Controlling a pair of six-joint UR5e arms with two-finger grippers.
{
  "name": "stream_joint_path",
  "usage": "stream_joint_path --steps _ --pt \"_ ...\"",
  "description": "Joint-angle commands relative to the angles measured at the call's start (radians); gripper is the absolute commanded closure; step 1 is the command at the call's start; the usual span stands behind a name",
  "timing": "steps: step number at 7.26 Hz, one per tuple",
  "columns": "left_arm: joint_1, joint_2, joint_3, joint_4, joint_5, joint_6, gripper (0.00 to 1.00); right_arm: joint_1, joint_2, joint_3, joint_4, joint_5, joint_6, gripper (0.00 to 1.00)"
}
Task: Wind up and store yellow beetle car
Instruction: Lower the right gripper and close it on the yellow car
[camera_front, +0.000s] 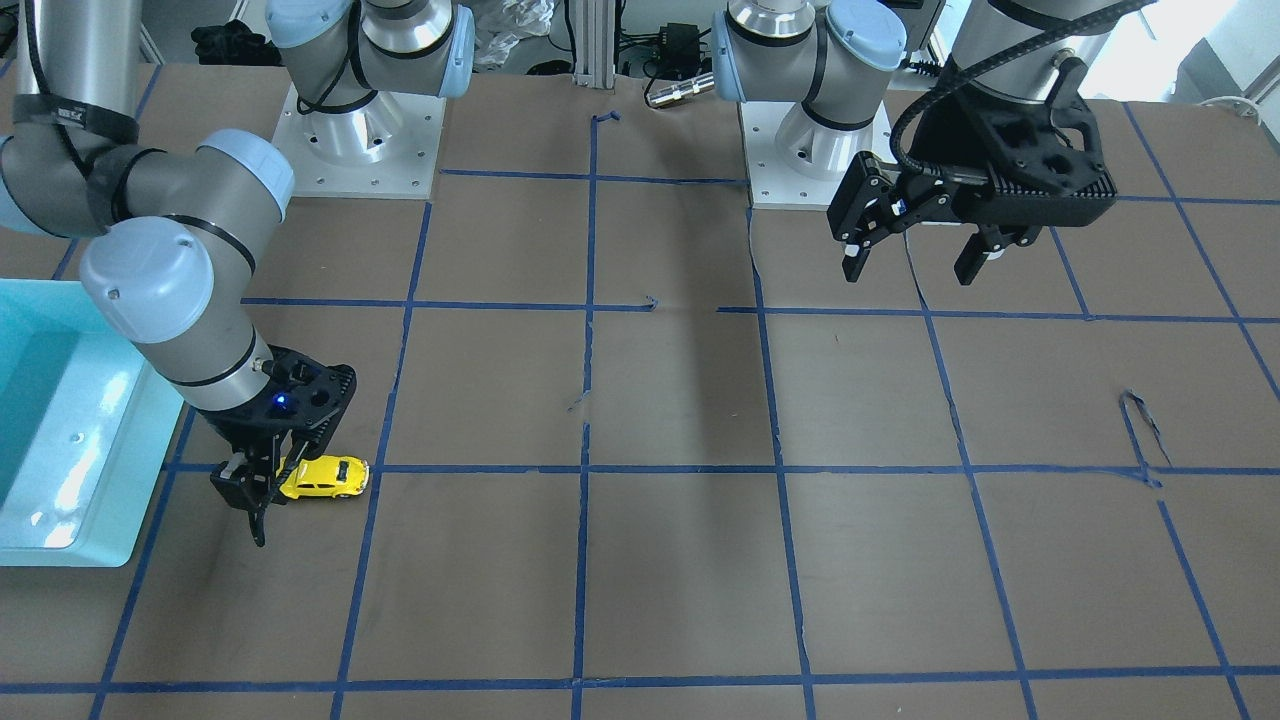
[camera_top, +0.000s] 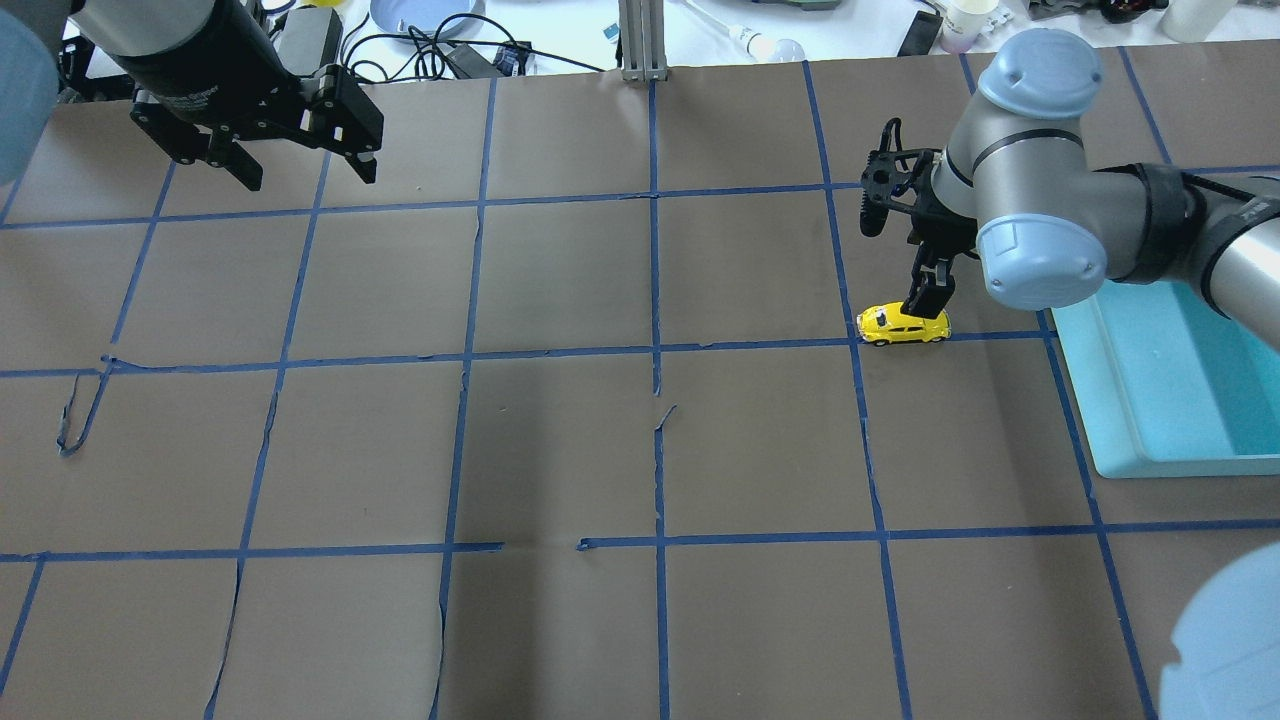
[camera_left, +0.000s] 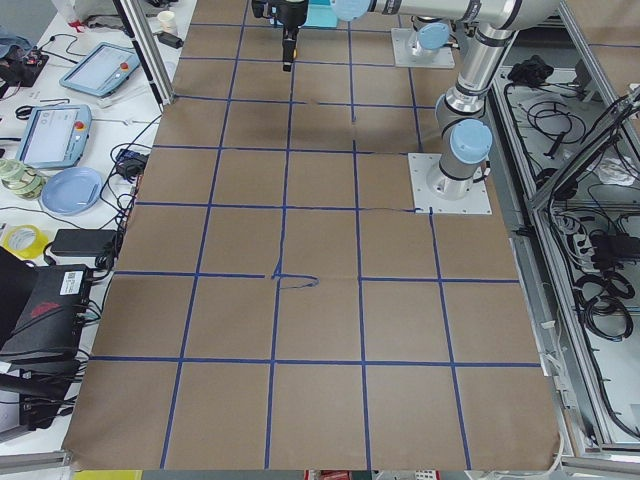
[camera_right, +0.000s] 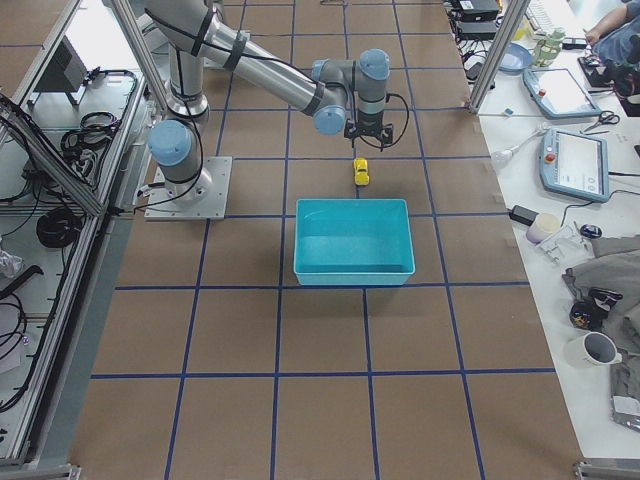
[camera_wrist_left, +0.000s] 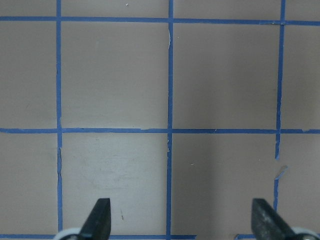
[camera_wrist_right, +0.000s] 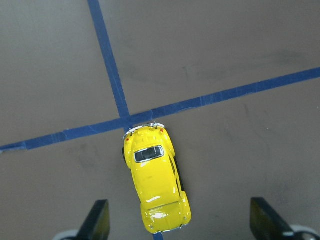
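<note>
Front view, car: the yellow car stands on its wheels at lower left, on a blue tape line of the brown table. It is near the teal bin at the left edge but apart from it.
Front view, right gripper: the right gripper points down at the car's left end, fingers spread, gripping nothing.
Front view, left gripper: the left gripper hangs at upper right, well apart from the car, fingers spread and empty.
Overhead view, car: the car is at centre right on a tape crossing, left of the bin.
Overhead view, grippers: the right gripper is just above the car in the frame. The left gripper is at upper left, fingers wide apart.
Right wrist view, car: the car is at lower centre between the two fingers, nearer the left one, with a gap on each side. Its upper end is at a tape crossing.
Left wrist view, fingers: both fingers sit at the bottom corners, spread, with only the taped table between them.
Right-side view, car: the car is at upper centre, just above the bin with a gap between, and the right gripper is over it.
Left-side view, car: too small to make out.
</note>
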Motion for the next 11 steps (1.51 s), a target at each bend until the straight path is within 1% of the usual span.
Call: stream_joint_path --steps 1,2,6,7,8,9,10,11 --pt "0.000 0.006 -0.004 0.008 0.005 -0.001 0.00 -0.001 0.097 -0.034 -0.034 -0.028 -0.048 0.00" --pt "0.000 0.006 -0.002 0.009 0.002 -0.006 0.00 -0.001 0.112 -0.033 -0.023 -0.029 -0.054 0.07" --pt "-0.004 0.006 -0.004 0.008 0.006 -0.004 0.00 -0.001 0.113 -0.027 -0.009 -0.020 -0.059 0.05" --pt "-0.001 0.006 -0.001 0.012 0.009 -0.004 0.00 -0.001 0.119 -0.021 -0.009 -0.017 -0.058 0.04" --pt "-0.001 0.008 -0.002 0.012 0.011 0.003 0.00 -0.001 0.125 0.004 -0.005 -0.017 -0.056 0.05" --pt "-0.003 0.012 -0.002 0.011 0.011 0.004 0.00 -0.001 0.128 0.004 -0.003 -0.020 -0.055 0.16" --pt "0.002 0.012 -0.004 0.012 0.012 0.007 0.00 -0.001 0.131 0.002 -0.003 -0.027 -0.042 0.61" --pt "0.002 0.014 -0.004 0.011 0.012 0.007 0.00 -0.001 0.129 0.001 -0.003 -0.031 -0.053 0.87"
